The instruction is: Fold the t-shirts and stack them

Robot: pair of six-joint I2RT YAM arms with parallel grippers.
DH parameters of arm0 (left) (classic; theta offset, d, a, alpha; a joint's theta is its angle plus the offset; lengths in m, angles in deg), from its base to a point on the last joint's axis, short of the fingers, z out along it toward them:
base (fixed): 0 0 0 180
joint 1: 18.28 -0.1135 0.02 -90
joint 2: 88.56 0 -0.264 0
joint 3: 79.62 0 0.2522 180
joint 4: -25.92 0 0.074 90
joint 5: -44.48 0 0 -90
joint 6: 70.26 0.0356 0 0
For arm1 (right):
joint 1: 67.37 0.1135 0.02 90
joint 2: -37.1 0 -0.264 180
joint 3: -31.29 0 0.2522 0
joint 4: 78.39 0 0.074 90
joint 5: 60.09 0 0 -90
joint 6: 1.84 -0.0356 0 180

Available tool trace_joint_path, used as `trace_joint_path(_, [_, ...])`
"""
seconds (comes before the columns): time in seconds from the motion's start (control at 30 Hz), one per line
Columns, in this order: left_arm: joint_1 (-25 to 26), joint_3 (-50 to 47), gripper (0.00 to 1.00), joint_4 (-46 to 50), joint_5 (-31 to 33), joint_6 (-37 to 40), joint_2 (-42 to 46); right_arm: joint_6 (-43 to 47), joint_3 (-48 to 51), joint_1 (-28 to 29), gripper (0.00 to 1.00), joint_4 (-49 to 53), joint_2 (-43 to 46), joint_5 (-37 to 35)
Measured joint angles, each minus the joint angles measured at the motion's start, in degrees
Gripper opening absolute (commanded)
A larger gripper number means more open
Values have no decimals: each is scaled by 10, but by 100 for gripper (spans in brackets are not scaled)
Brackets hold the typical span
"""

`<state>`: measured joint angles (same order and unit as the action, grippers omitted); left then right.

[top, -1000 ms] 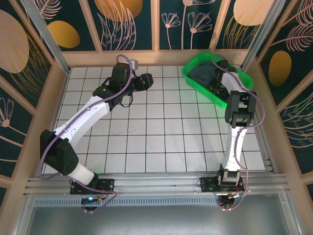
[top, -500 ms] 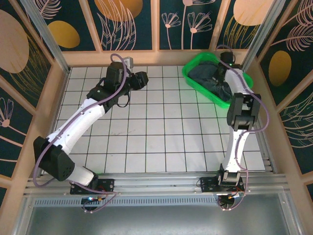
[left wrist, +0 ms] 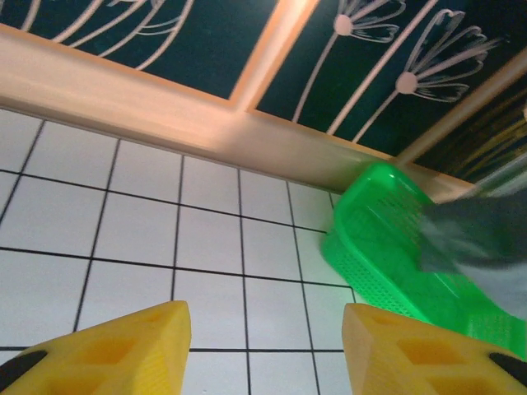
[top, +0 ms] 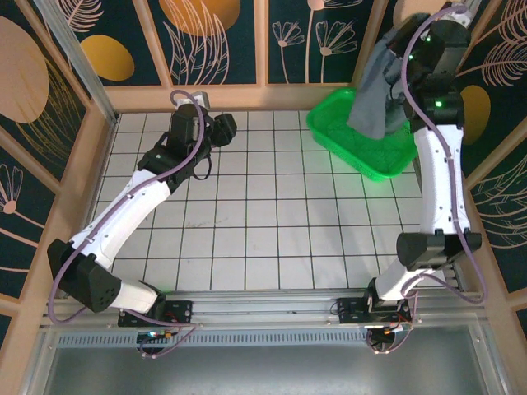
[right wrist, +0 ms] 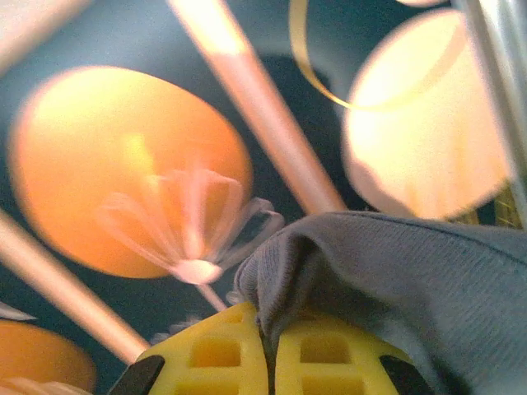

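Left side first: the left gripper (top: 226, 126) has drifted a bit further left along the far edge of the tiled table (top: 247, 214) compared with a second ago. It's just hanging there over bare tiles. From the left wrist view its yellow fingers (left wrist: 123, 350) sit moderately apart with nothing between them, so it's empty.

The big change is on the right. A second ago the right arm was reaching down into the green basket (top: 328, 136). Now it has swung way up, and the t-shirt (top: 375, 95) dangles from the right gripper (top: 395, 43) above the basket at the far right. In the right wrist view the jaws are pinched tight on a fold of the grey cloth.

So I'd say the pick is done, and spreading it flat on the tiles comes next.
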<state>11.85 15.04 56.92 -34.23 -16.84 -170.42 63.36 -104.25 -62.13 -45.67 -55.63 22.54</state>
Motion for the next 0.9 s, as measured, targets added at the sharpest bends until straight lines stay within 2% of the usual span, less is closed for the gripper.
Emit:
trace_joint_path(0.17, [0,0,53,20,61,-10,10,23,-8,131,0,-25,29,-14])
trace_joint_path(0.27, [0,0,57,32,99,-13,22,22,38,228,0,-40,39,-32])
trace_joint_path(0.3, [0,0,58,36,112,-14,27,18,61,259,15,-43,39,-36])
trace_joint_path(0.37, [0,0,59,43,134,-15,38,4,104,310,51,-45,25,-31])
trace_joint_path(0.43, [0,0,60,51,152,-17,49,-9,121,346,63,-44,-16,-4])
trace_joint_path(0.6, [0,-4,60,80,183,-19,84,-22,121,393,71,-10,-144,95])
trace_joint_path(0.7, [0,-24,61,92,188,-26,111,-23,156,396,69,12,-157,118])
trace_joint_path(0.8, [0,-58,60,105,181,-36,129,-33,202,369,60,14,-136,122])
trace_joint_path(0.9, [0,-87,59,113,151,-43,125,-53,255,306,55,15,-111,124])
